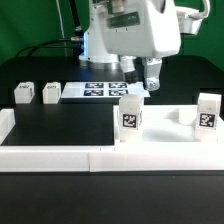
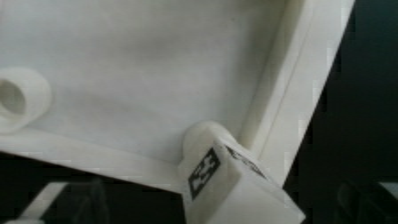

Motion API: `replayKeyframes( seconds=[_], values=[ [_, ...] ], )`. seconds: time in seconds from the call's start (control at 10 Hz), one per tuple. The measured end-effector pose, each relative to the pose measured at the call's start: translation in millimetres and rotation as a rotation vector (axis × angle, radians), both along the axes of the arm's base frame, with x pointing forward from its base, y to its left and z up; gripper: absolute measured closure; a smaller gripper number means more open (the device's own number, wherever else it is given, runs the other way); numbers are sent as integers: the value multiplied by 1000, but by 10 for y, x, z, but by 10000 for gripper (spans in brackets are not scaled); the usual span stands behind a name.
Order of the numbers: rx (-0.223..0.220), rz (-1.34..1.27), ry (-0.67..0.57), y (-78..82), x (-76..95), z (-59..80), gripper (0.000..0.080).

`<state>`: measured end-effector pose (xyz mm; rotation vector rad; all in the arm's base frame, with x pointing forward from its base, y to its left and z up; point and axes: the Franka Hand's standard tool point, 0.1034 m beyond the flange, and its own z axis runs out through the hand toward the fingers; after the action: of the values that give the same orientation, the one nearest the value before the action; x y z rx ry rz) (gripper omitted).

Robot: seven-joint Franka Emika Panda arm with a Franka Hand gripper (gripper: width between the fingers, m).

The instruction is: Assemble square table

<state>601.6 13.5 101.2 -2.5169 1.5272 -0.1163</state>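
Gripper (image 1: 143, 78) is hanging released, holding nothing, over the tabletop (image 1: 165, 128), lying at ext. view's right w/ two legs (image 1: 130, 116) upright on it. Two other legs (image 1: 23, 94) are sitting on the surface (image 1: 60, 125) nr the marker board (image 1: 100, 92).

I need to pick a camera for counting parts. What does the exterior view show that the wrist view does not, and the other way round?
Only the exterior view: two loose legs at the exterior view's left, the marker board and the border wall. Only the wrist view: a round hole in the table top, close up. Both: the open gripper, the table top and a tagged leg at its edge; I cannot tell whether it is the same leg.
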Motion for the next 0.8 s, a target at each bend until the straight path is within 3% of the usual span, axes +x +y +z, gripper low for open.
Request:
replayKeyframes(
  seconds=[0.3, 0.4, 0.6, 0.8],
  values=[
    [-54, 269, -30, -28, -8, -13, 151],
    [-93, 503, -52, -98, -53, -55, 151],
    [-122, 822, -17, -35, -137, -90, 151],
    [-160, 914, -50, -147, -132, -86, 151]
  ],
)
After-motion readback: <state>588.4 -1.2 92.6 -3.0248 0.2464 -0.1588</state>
